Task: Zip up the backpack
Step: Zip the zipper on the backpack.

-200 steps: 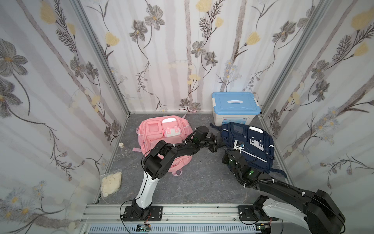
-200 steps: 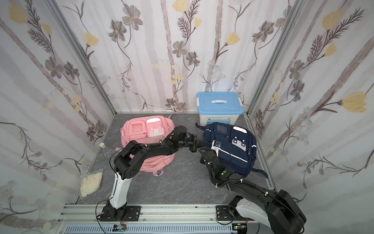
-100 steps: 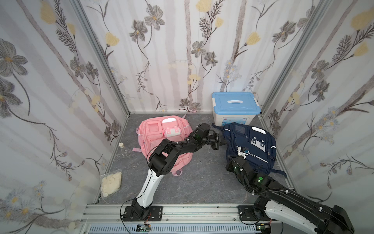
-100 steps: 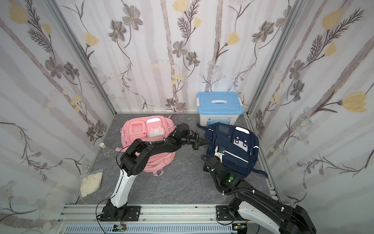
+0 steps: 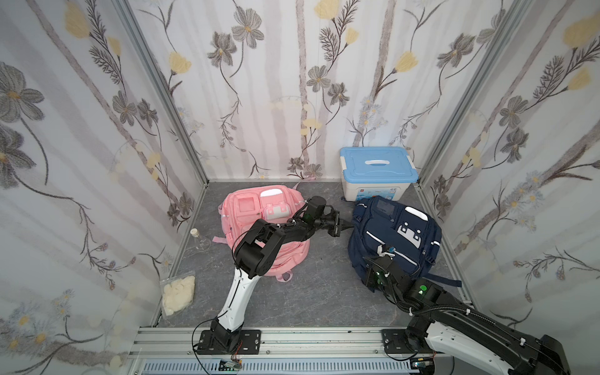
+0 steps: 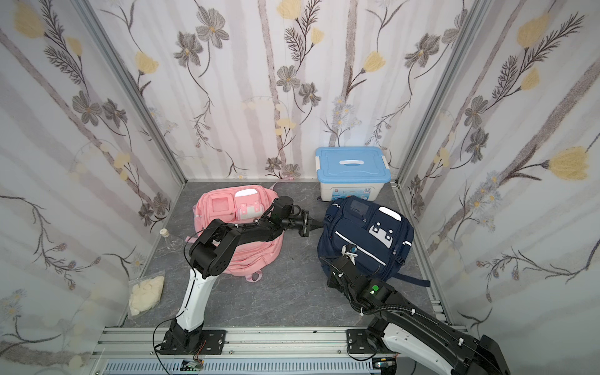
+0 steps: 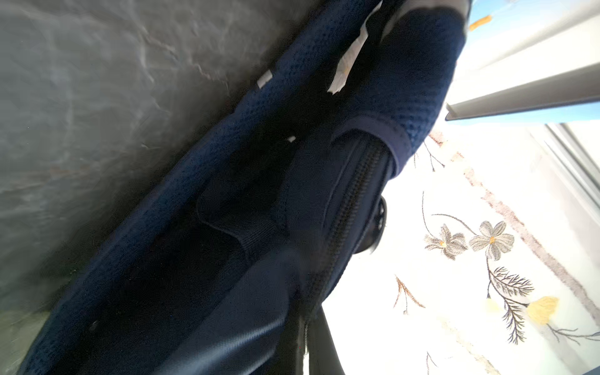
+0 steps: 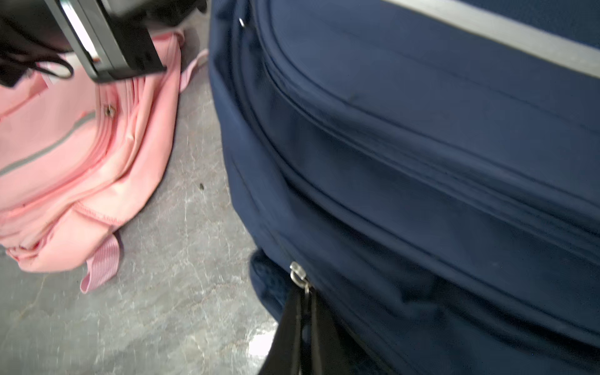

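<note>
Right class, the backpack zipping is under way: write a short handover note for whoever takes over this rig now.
Grippers: the left gripper has its jaws shut on the edge of the navy backpack nearest the pink backpack, bracing it. The right gripper has its jaws shut on the zipper pull at the bag's near corner.
Done: both grips are set.
Left: draw the pull along its track. How much is already closed cannot be told.

Camera set, 4 views, my rig.
My 2 top views hang high over my base rail [image 5: 324,337], side by side, looking steeply down, sharing the whole floor [image 5: 324,292]; my left wrist view sits very close to the navy backpack [image 7: 324,201]; my right wrist view skims its side, pink backpack [image 8: 65,162] beyond.
</note>
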